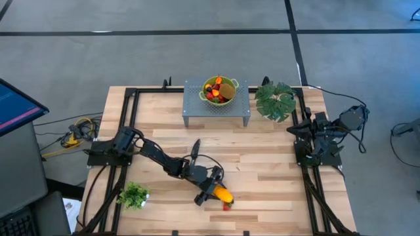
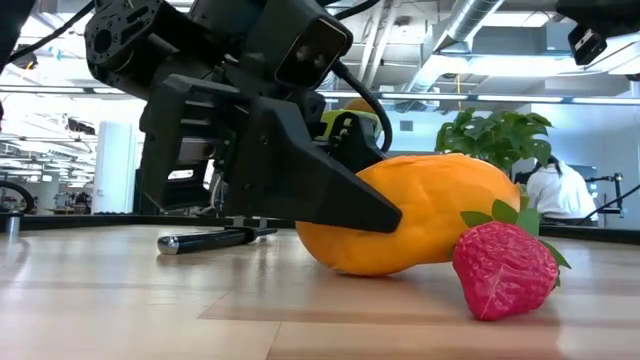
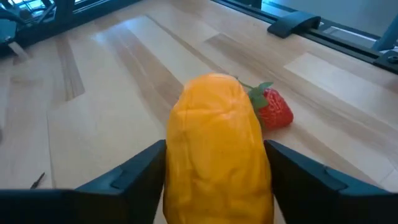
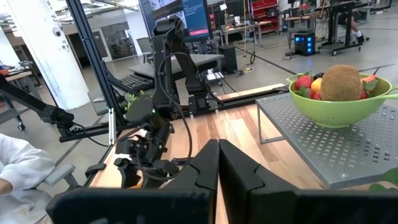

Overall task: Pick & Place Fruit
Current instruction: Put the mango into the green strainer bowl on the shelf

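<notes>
Two dark fingers of the left gripper (image 3: 217, 171) sit on both sides of the long yellow-orange toy fruit (image 3: 216, 149) on the wooden table (image 3: 112, 93). I cannot tell if they squeeze it. A red toy strawberry (image 3: 273, 111) lies just beside it, and the right gripper (image 4: 219, 163) waits pressed together.

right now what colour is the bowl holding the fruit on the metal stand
Lime green; the bowl shows best in the right wrist view, on the perforated grey stand.

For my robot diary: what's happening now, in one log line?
left end effector: straddling orange fruit | strawberry: beside fruit | right end effector: shut, waiting
</notes>
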{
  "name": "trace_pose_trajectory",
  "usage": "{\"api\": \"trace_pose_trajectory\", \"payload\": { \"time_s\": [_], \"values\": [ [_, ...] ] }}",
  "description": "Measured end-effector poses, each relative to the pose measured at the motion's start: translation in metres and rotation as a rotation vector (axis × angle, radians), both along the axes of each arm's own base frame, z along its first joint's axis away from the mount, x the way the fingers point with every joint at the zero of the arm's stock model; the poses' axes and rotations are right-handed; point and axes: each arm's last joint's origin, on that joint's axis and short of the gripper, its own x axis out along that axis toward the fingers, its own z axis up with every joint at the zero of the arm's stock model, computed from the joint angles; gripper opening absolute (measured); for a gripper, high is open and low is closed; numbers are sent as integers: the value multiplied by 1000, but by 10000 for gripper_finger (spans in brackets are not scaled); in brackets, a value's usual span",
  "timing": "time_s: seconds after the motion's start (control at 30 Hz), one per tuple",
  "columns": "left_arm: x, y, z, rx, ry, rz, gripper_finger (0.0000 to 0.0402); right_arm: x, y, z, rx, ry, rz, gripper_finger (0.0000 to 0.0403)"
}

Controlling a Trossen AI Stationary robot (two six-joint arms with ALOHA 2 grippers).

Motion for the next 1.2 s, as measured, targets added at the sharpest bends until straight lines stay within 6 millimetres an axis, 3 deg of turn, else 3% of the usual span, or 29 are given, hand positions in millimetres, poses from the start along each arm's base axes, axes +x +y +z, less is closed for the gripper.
{"api": "trace_pose_trajectory", "payload": {
  "time_s": [0.2,0.37,0.5,0.63,0.8,1.03,1.2],
  "values": [
    [1,4,0,1,1,11,203,0,0,0,0,0,0,6],
    [7,21,0,23,-7,98,214,0,0,0,0,0,-1,6],
    [11,41,15,47,-42,184,220,0,0,0,0,0,0,6],
    [13,64,53,17,-145,246,212,0,0,0,0,0,-1,6],
    [6,109,115,-16,-307,360,214,0,0,0,0,0,-1,6],
    [-36,167,205,-36,-568,532,215,0,0,0,0,0,-1,6],
    [-69,201,244,-13,-698,666,214,0,0,0,0,0,-1,6]
  ]
}}
